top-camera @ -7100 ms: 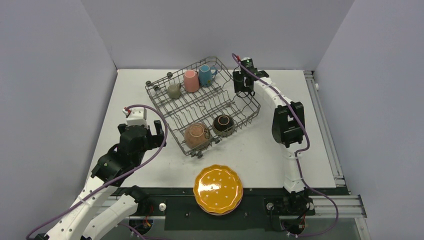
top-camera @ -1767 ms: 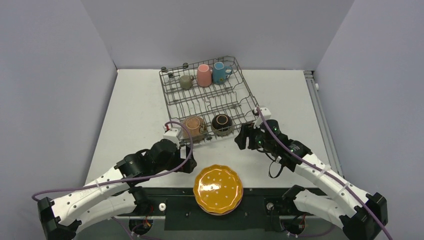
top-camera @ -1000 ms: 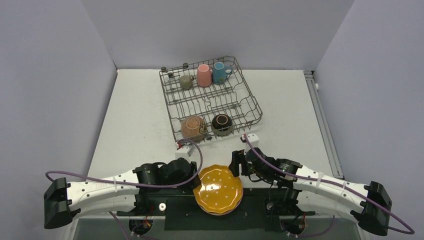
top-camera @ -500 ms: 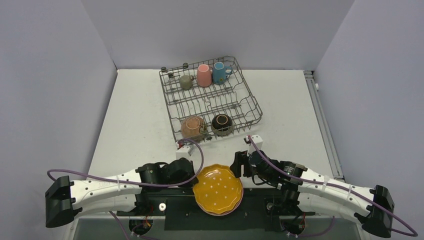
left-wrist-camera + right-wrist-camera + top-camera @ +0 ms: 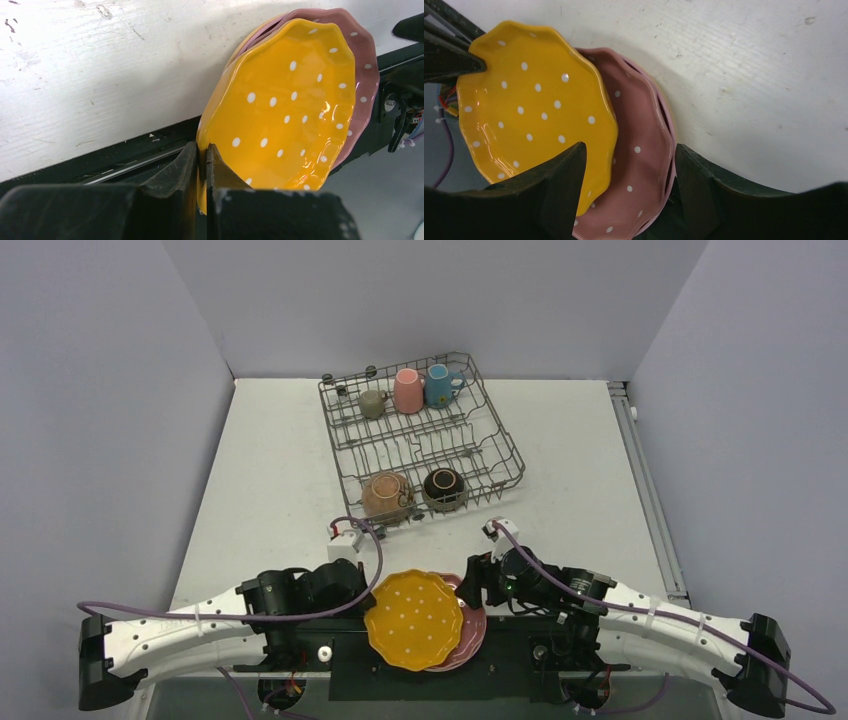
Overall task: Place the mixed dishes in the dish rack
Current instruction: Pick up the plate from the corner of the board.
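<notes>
Right at the near lip of the tabletop (image 5: 270, 490), the scalloped orange-yellow dotted plate (image 5: 413, 620) sits offset to the left on top of the pink plates (image 5: 474, 628), so a crescent of pink shows on its right side. The left jaws are pinched tight on the orange plate's left rim, so that plate is held and the left arm (image 5: 190, 620) is the one holding it. The right jaws stand wide apart just to the right, straddling the edge of the pink plates without gripping anything I can see. My guess is the right arm (image 5: 660, 615) is moving in to grip the orange plate's right rim. Now the bit that matters: the dish rack (image 5: 420, 440) lies straight ahead of the plate, farther up the tabletop and well apart from it, with its long side running roughly near-to-far. The terracotta bowl (image 5: 385, 495) and dark brown bowl (image 5: 445, 488) fill the near row. The grey-green cup (image 5: 372, 403), pink cup (image 5: 407, 390) and blue mug (image 5: 437, 386) take the far end, so the open tines in between look like the target. The plate's round, so there's no long axis to fuss over, but I reckon it'll need tipping up on edge to slot in.
</notes>
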`<action>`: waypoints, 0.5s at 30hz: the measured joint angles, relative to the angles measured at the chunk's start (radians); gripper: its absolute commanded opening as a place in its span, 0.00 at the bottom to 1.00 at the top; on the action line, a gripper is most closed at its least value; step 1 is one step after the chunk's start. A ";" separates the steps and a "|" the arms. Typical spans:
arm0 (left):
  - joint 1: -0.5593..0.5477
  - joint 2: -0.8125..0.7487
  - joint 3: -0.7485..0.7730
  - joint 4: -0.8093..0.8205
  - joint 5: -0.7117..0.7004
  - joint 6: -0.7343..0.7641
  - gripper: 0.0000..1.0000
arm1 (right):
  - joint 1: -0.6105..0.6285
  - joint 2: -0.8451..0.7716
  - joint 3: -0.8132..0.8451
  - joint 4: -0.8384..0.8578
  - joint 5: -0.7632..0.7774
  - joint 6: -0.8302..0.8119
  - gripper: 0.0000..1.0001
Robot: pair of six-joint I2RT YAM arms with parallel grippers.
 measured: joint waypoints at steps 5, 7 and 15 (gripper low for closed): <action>0.000 -0.039 -0.018 -0.021 -0.005 -0.024 0.00 | 0.019 0.071 -0.035 0.077 -0.087 0.011 0.59; 0.000 -0.046 -0.028 -0.027 -0.007 -0.035 0.00 | 0.027 0.094 -0.042 0.111 -0.114 0.015 0.59; 0.000 -0.027 -0.064 -0.005 -0.010 -0.077 0.00 | 0.043 0.198 -0.084 0.266 -0.182 0.056 0.57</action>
